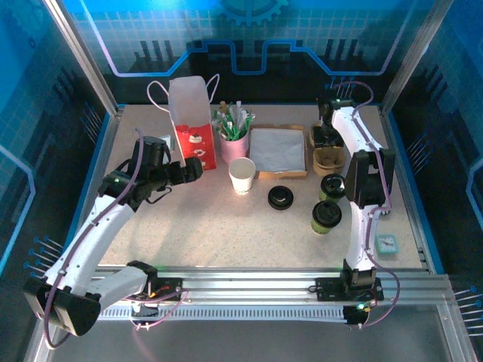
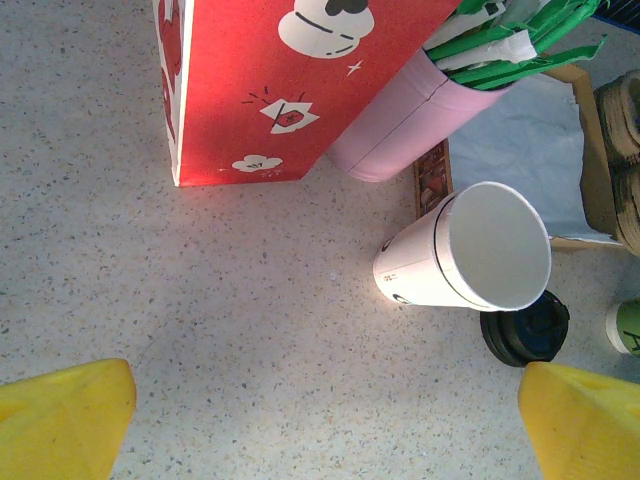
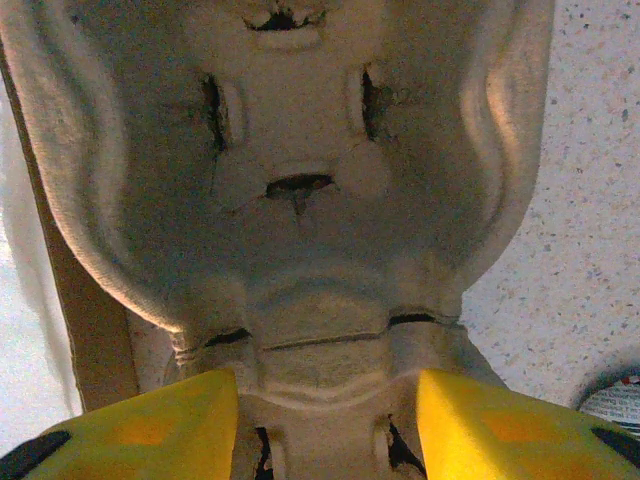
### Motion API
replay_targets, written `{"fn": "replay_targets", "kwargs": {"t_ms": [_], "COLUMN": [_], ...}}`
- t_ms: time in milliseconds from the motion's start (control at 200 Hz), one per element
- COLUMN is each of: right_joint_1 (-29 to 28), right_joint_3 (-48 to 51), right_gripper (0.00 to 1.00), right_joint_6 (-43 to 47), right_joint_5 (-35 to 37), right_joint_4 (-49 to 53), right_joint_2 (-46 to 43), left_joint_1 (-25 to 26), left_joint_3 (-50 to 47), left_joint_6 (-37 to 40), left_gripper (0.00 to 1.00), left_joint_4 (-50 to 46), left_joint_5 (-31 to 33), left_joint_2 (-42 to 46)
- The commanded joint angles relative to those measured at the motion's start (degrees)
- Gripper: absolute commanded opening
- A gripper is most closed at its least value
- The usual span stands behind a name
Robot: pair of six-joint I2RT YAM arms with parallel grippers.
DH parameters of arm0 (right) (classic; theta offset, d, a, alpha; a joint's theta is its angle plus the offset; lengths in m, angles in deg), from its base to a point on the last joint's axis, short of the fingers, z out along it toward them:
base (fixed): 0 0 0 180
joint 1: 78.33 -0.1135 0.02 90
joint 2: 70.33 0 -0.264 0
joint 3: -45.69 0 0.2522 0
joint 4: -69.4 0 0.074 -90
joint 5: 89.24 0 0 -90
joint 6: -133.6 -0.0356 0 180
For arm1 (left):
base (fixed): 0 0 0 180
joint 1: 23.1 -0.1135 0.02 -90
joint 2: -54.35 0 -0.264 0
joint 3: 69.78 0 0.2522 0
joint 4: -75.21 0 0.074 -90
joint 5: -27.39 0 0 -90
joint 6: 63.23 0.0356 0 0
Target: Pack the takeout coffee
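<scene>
Left wrist: white cup (image 2: 465,250) upright, empty; pink cup (image 2: 400,125) holds green-white sticks (image 2: 510,35).

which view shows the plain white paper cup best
Left wrist view: the plain white paper cup appears close and large, rim and empty inside visible. Top external view shows it small, upright.
</scene>
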Motion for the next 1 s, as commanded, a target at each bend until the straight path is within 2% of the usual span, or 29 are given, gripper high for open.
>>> {"fn": "replay_targets", "kwargs": {"t_ms": [0, 435, 996], "right_joint_1": [0.8, 0.9, 0.9], "right_joint_3": [-0.3, 0.0, 1.3], "right_gripper": [0.5, 0.49, 0.33], "right_joint_6": [-0.1, 0.1, -0.4], "right_joint_5": [-1.0, -1.9, -2.5], "right_joint_4": [0.0, -0.3, -1.1], "right_joint_2": [0.9, 2.3, -0.6], "left_joint_1": [-0.2, -0.2, -0.2], "left_joint_3": [-0.1, 0.0, 0.0], "left_joint_6": [1.8, 1.9, 2.0], "left_gripper": [0.99, 0.99, 0.99], "left_joint_4": [-0.3, -0.4, -0.5], "left_joint_5": [1.0, 1.3, 1.5], "left_joint_2": [-0.4, -0.5, -0.4]}}
